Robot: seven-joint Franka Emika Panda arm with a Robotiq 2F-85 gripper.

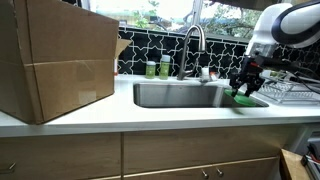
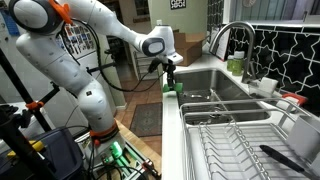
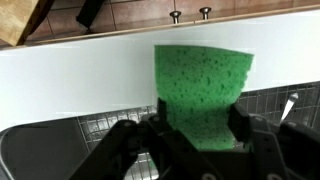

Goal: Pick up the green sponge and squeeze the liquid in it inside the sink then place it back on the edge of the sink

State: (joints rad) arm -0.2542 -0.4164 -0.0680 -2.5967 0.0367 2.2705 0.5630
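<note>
The green sponge [image 3: 200, 90] is a bright green pad pinched between my gripper's [image 3: 198, 128] two black fingers in the wrist view, and it narrows where they press it. In both exterior views the gripper [image 1: 246, 84] [image 2: 170, 72] points down at the sink's front edge. The sponge [image 1: 243, 98] [image 2: 170, 90] is at or just above the white counter rim there. I cannot tell if it touches the rim. The sink [image 1: 180, 95] [image 2: 215, 88] is a steel basin with a curved chrome faucet [image 1: 192, 42] [image 2: 228, 35].
A wire dish rack [image 1: 285, 92] [image 2: 240, 140] stands beside the sink next to the gripper. Two small green bottles [image 1: 158, 68] stand behind the basin. A large cardboard box [image 1: 55, 60] fills the counter at the far end.
</note>
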